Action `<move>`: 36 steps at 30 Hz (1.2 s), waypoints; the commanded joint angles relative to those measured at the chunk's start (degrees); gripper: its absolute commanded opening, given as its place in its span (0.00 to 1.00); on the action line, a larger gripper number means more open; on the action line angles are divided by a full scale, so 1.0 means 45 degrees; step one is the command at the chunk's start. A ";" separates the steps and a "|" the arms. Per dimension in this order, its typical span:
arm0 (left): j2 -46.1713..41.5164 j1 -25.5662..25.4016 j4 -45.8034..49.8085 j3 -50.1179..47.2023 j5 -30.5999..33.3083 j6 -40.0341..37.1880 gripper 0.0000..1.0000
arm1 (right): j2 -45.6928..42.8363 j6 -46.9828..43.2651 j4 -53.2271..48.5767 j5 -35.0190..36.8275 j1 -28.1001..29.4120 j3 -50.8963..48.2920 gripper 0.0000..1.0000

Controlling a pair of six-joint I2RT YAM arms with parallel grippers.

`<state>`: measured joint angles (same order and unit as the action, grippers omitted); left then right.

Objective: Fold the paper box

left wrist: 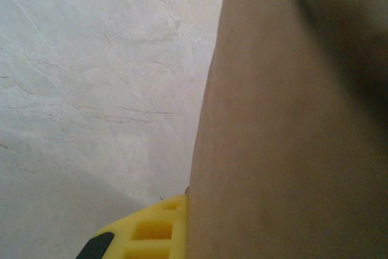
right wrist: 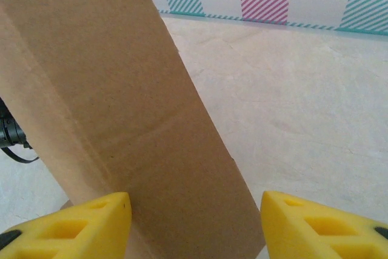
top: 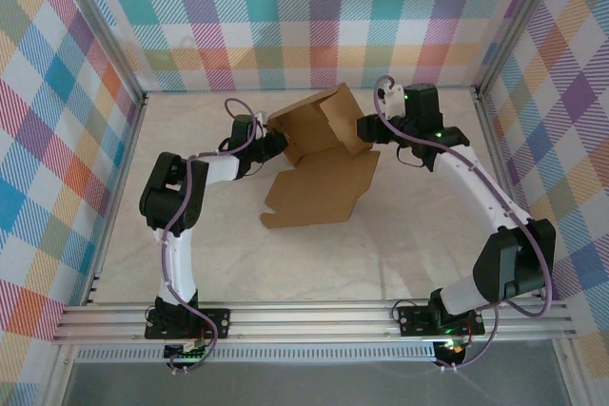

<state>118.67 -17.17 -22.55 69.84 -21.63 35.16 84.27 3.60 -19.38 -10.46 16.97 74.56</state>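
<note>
The paper box (top: 319,187) is plain brown cardboard lying mid-table. Its near flap is flat and its far walls (top: 324,121) are raised. My left gripper (top: 273,145) is at the box's left corner. In the left wrist view one yellow finger (left wrist: 148,232) presses against a cardboard wall (left wrist: 291,125), which hides the other finger, so the jaws look shut on it. My right gripper (top: 366,128) is at the box's right side. It stands open (right wrist: 195,228), with a tilted cardboard panel (right wrist: 121,89) between its wide-spread fingers, touching neither.
The pale table top (top: 285,263) is ringed by plaid walls (top: 314,16) on the left, back and right. The arm bases sit on a metal rail (top: 314,316) at the near edge. A purple cable (top: 238,106) loops above the left wrist.
</note>
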 commanded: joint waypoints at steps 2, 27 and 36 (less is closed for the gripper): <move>0.0180 -0.0091 0.0029 0.0260 -0.0311 0.0123 0.00 | -0.0133 -0.0437 -0.0004 -0.0362 0.0085 -0.0002 0.59; 0.0153 -0.0111 0.0083 0.0319 -0.0406 0.0086 0.00 | 0.2273 -0.3296 -0.1890 0.3193 0.1638 0.2370 0.51; 0.0142 -0.0092 0.0132 0.0324 -0.0394 0.0087 0.00 | 0.2776 -0.4778 -0.1437 0.7304 0.2682 0.2493 0.46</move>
<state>118.87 -17.10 -22.55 70.00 -21.43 35.51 94.96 -14.41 -25.39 15.77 27.31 84.86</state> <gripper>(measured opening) 0.064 0.465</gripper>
